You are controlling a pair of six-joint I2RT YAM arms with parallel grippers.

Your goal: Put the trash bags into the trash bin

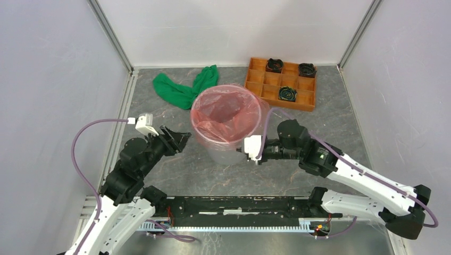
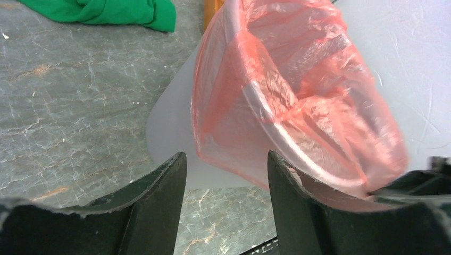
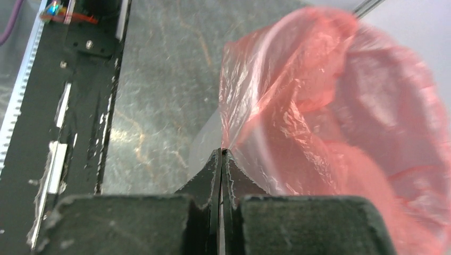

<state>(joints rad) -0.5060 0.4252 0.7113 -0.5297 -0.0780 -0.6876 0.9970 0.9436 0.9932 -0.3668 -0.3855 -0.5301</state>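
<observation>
Because the right tool (image 3: pixel 222 151) appears to have only a thin fold of film nipped at its very tips, I'd say the likeliest trouble lies right there. A pull back towards the arms could drag the trash bag (image 1: pixel 226 114) off the near rim. It could also tip the light trash bin (image 1: pixel 223 154), since nothing steadies it on the other side. Letting go too abruptly seems less risky, though the glossy film might cling to the tool and lift with it.

Nearest me, the two arms reach forward over the grey marbled tabletop (image 1: pixel 213 175). The right tool's fingers are pressed flat together with no gap between them, and the red-orange film meets them at the tip, by the bin's near right side. The left tool (image 2: pixel 226 159) stands spread wide with nothing between its fingers. It sits just beside the bin's left wall, and from the overhead view I cannot tell whether it touches it.

Just beyond them the bin stands upright in the middle of the tabletop. The bag is already inside it as a liner, its mouth open and folded down over the rim most of the way round, with loose wrinkled film sagging into the hollow.

Farther back, a green cloth (image 1: pixel 183 87) lies crumpled to the left. An orange-brown compartment tray (image 1: pixel 255 79) sits to the right, with three dark round pieces (image 1: pixel 287 94) in separate compartments, close behind the bin's right side.
</observation>
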